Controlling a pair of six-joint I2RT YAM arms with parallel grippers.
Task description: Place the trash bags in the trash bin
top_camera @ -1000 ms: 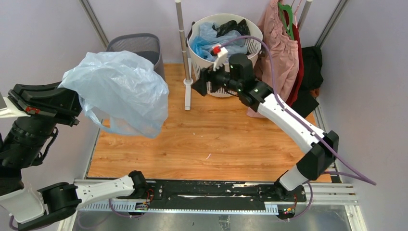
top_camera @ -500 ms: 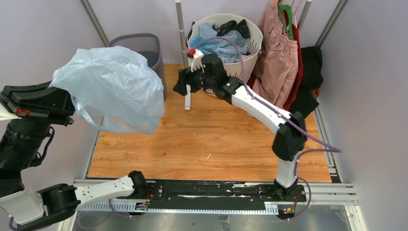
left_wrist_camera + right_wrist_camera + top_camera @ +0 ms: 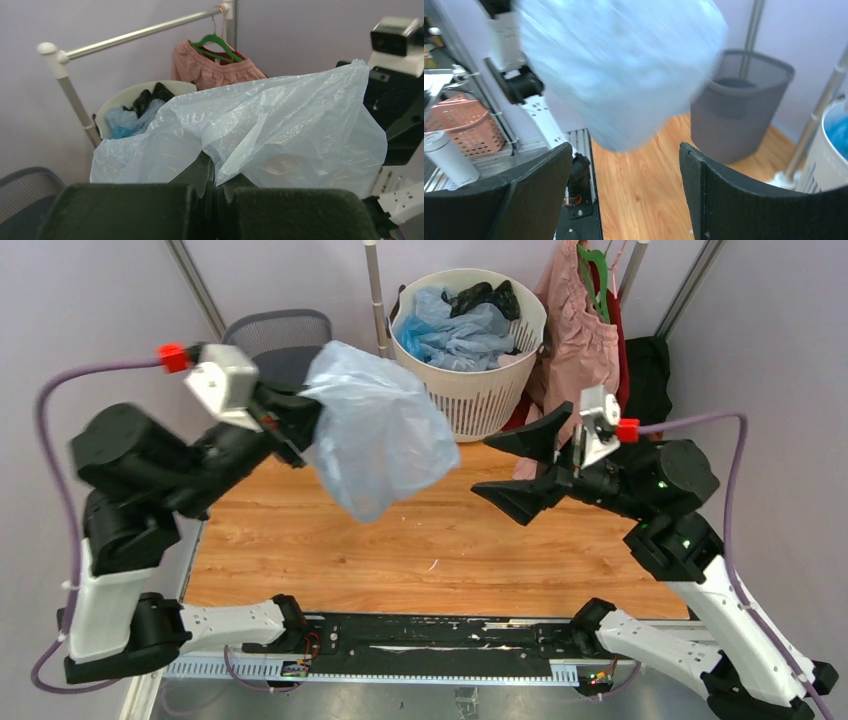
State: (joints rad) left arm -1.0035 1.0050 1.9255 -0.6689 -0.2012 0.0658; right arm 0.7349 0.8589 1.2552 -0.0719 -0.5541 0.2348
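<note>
A large pale blue see-through trash bag [image 3: 382,435] hangs in the air over the wood floor. My left gripper [image 3: 305,423] is shut on its gathered edge, and the plastic billows out past the closed jaws [image 3: 280,130]. The dark grey mesh trash bin [image 3: 282,338] stands behind the left wrist at the back left; the right wrist view has it beyond the blurred bag [image 3: 739,105]. More blue and black trash bags [image 3: 455,325] fill the white slotted basket [image 3: 480,390]. To the right of the hanging bag, my right gripper [image 3: 506,468] points at it, open and apart from it.
A pink garment [image 3: 580,335] hangs on a green hanger at the back right, with dark clothes [image 3: 645,380] beside it. A metal rack pole [image 3: 377,300] stands between bin and basket. A pink crate [image 3: 459,125] and a white cylinder [image 3: 444,160] sit beyond the floor's front edge.
My left arm swung the bag from the far left toward the middle, in front of the bin. My right arm drew back from the white basket to the right and turned toward the bag.
</note>
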